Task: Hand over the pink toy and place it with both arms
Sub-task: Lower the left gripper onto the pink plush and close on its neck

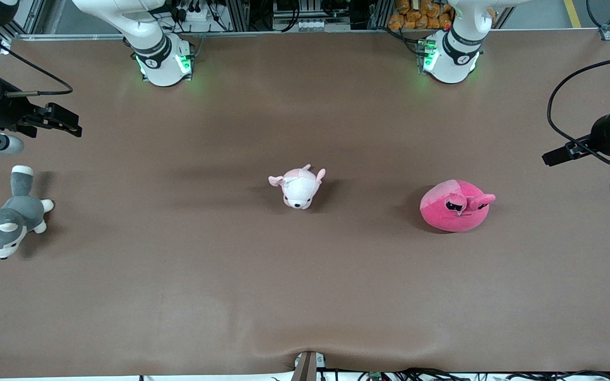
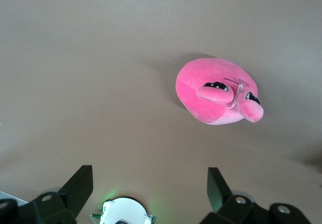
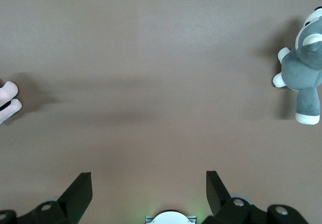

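Jaws wide, both empty: left gripper [image 2: 146, 191], right gripper [image 3: 146, 191] | pink toy [image 1: 456, 206] on table, toward left arm's end | step: pickup not begun | next: left gripper descends over toy

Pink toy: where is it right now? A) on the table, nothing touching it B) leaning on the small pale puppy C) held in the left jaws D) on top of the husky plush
A: the pink toy lies alone on the table, toward the left arm's end, with no gripper on it.
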Controlling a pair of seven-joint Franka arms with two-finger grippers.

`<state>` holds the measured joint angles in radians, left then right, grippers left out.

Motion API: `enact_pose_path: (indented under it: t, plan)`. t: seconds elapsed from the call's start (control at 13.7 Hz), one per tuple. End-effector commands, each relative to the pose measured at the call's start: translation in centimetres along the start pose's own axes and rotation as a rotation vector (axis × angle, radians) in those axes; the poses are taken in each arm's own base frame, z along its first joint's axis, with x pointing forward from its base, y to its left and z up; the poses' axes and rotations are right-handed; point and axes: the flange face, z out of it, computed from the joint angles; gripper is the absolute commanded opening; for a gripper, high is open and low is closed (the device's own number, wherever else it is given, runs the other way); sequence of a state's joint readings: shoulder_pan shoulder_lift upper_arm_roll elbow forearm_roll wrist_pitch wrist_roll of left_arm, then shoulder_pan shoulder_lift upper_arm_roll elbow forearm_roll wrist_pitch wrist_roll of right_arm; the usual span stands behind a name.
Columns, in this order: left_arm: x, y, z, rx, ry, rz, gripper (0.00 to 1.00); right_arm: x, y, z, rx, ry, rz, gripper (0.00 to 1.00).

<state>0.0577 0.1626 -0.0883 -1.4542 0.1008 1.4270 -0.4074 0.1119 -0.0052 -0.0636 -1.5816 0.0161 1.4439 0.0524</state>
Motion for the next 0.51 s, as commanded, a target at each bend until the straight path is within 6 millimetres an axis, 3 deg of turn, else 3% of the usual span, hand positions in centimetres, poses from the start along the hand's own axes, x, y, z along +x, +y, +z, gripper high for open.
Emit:
enact_pose_path:
  t: [0.0, 0.15, 0.29, 0.44]
  plan:
    - [0.7, -0.2, 0.2, 0.008, 0.031, -0.042, 1.00, -0.1, -0.3, -0.1, -0.011, -0.005, 0.005, 1.00]
    - [0.8, 0.6, 0.5, 0.003, 0.038, -0.186, 1.00, -0.1, -0.3, -0.1, -0.011, -0.007, 0.005, 1.00]
    - [1.5, 1.9, 2.2, 0.006, 0.003, -0.368, 1.00, -0.1, -0.3, -0.1, -0.011, -0.007, 0.005, 1.00]
    - [2.4, 2.3, 3.9, 0.017, -0.025, -0.416, 1.00, -0.1, -0.3, -0.1, -0.011, -0.008, 0.005, 1.00]
